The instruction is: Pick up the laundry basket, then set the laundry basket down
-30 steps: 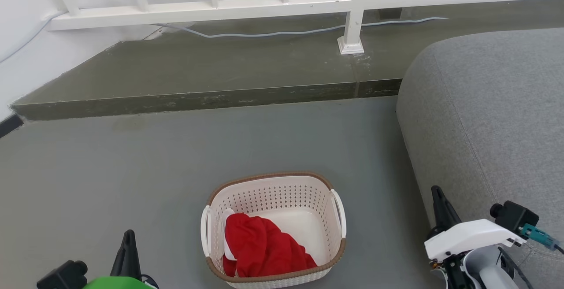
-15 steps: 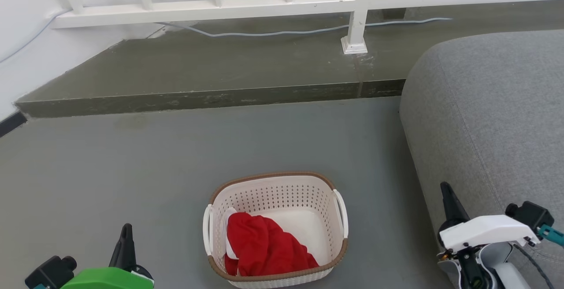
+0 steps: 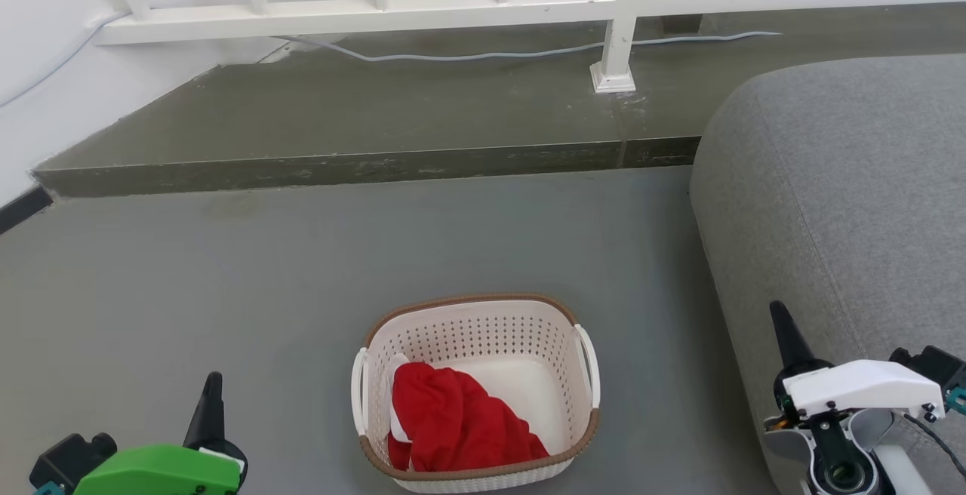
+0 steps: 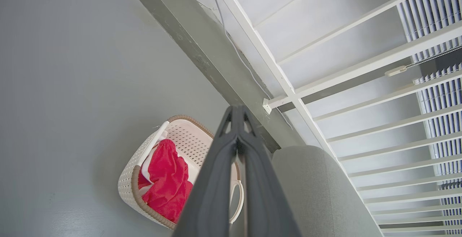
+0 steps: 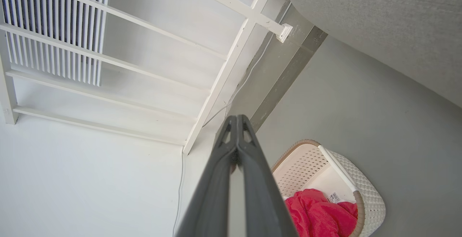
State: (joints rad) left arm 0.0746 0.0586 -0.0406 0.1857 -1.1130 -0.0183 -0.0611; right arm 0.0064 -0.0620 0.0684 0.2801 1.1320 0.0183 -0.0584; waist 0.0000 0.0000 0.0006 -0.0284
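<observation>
Left gripper: fingers pressed together, holding nothing, low on the basket's left and well apart from it. The laundry basket stands upright on the grey floor with a red cloth inside; a white loop handle on each side is free. Right gripper: fingers likewise together and empty, well apart on the basket's right, in front of the grey sofa. This arrangement fits either an approach before lifting or a retreat after setting down. In either case, move both arms symmetrically about the basket and clear of the sofa
</observation>
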